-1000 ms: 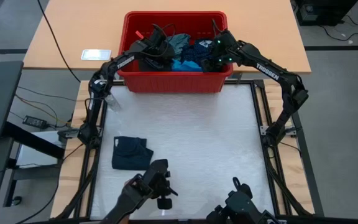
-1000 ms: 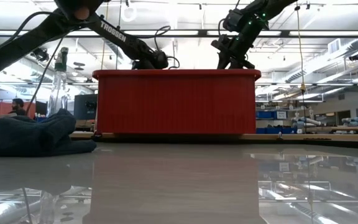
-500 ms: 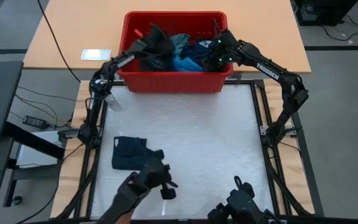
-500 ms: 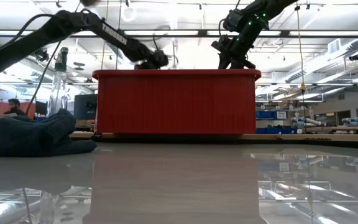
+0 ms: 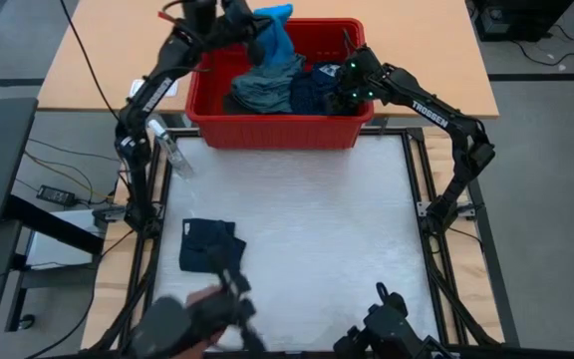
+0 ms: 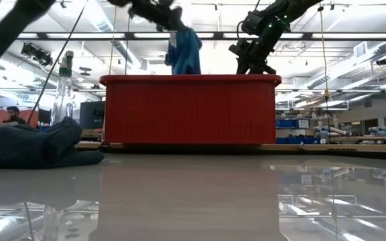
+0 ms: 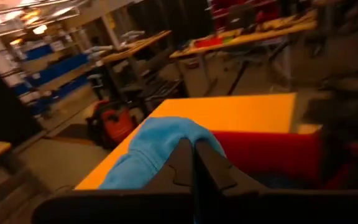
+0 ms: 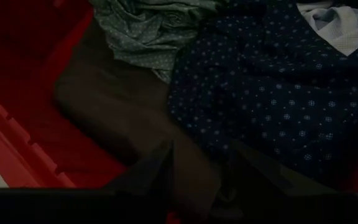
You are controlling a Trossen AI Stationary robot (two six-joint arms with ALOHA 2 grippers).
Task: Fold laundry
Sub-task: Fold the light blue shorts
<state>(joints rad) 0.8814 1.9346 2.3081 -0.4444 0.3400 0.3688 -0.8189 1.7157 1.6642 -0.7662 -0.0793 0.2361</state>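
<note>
Nearest, at about 8 o'clock on the counter (image 5: 317, 219), the dark navy piece (image 5: 210, 245) is lying folded in a roughly rectangular shape, well apart from both arms.

Farther, at 12 o'clock, the red bin (image 5: 279, 131) is standing. Inside it the grey-green shirt (image 5: 261, 88) is resting toward 9 o'clock and the navy dotted piece (image 8: 278, 93) toward 3 o'clock, touching each other. The right claw (image 5: 345, 92) is hanging low over the dotted piece at the bin's 3 o'clock side. Its fingers are standing a little apart, and I cannot tell if they are holding any cloth.

Farthest and highest, the left claw (image 7: 194, 163) is closed on the blue garment (image 6: 183, 51), gripping it at one bunched spot above the bin's far 10 o'clock corner. The cloth is hanging down freely from the grip.

By my judgement the blue garment is light, soft and limp, so it will swing and will not keep any shape. One pinch is enough for lifting, but for folding it is better to take it at two corners or along one hem, so it spreads flat.
</note>
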